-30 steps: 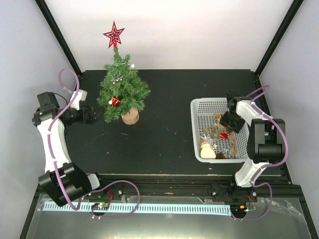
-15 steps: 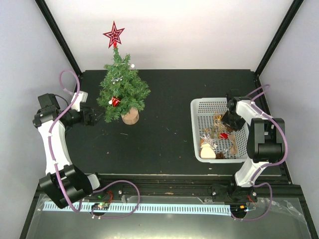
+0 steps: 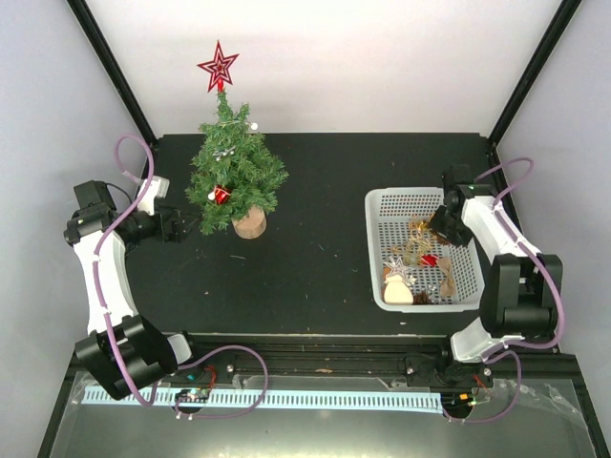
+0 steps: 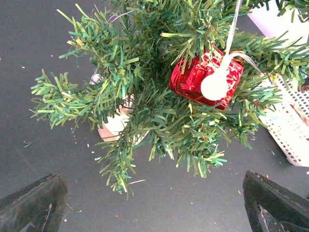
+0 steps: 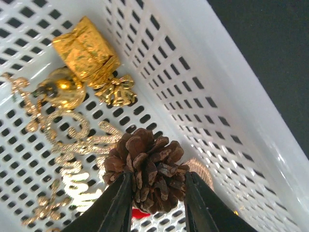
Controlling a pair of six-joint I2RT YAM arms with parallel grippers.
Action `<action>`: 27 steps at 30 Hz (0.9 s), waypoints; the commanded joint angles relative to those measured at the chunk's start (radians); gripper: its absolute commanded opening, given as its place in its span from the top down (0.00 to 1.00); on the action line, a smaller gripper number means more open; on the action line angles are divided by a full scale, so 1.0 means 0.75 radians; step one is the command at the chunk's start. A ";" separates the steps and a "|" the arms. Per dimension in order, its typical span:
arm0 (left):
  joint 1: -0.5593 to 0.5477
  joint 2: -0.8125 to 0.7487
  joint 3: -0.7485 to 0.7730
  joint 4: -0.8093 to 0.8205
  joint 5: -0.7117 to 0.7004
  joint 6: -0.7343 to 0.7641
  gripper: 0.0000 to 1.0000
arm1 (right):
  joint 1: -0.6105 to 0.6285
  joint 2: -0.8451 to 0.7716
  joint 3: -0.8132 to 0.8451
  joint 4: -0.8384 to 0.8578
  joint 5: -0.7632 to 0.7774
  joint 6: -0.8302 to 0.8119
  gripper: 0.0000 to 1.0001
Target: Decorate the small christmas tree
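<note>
At the far left of the black counter (image 3: pixel 325 229) stands the small christmas tree (image 3: pixel 234 176), upright on its round tan base (image 3: pixel 249 224), with a red star (image 3: pixel 219 68) on its tip. A red gift-box ornament (image 4: pixel 205 79) hangs among the lower branches on the tree's left side, and a white round tag (image 4: pixel 215 84) on a pale ribbon hangs in front of it. Small silver decorations sit higher in the branches, too small to make out.

Just left of the tree, high over the counter, the left fingers (image 4: pixel 34 205) point at the lower branches. They are spread wide apart, with nothing between them and clear of the needles.

On the right side of the counter sits a white perforated basket (image 3: pixel 377 248), well apart from the tree. The right arm reaches over its far right part. In the wrist view the right fingers (image 5: pixel 113 205) are clamped on a brown pine cone (image 5: pixel 145 166), one finger pressed against each side of it. Whether the cone is off the basket floor cannot be told.

Lying in the basket beyond the cone are a gold gift box (image 5: pixel 86 48), a gold bauble (image 5: pixel 60 92), a pair of gold bells (image 5: pixel 116 91) and a gold glitter script ornament (image 5: pixel 72 145). Nearer in the basket lie a silver star (image 3: pixel 397 270), a pale wooden figure (image 3: pixel 397 291) and a small red ornament (image 3: pixel 429 259).
</note>
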 commanded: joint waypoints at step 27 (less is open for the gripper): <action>0.007 0.027 0.121 -0.170 -0.069 0.113 0.01 | 0.778 0.072 0.925 0.024 -0.464 -0.044 0.66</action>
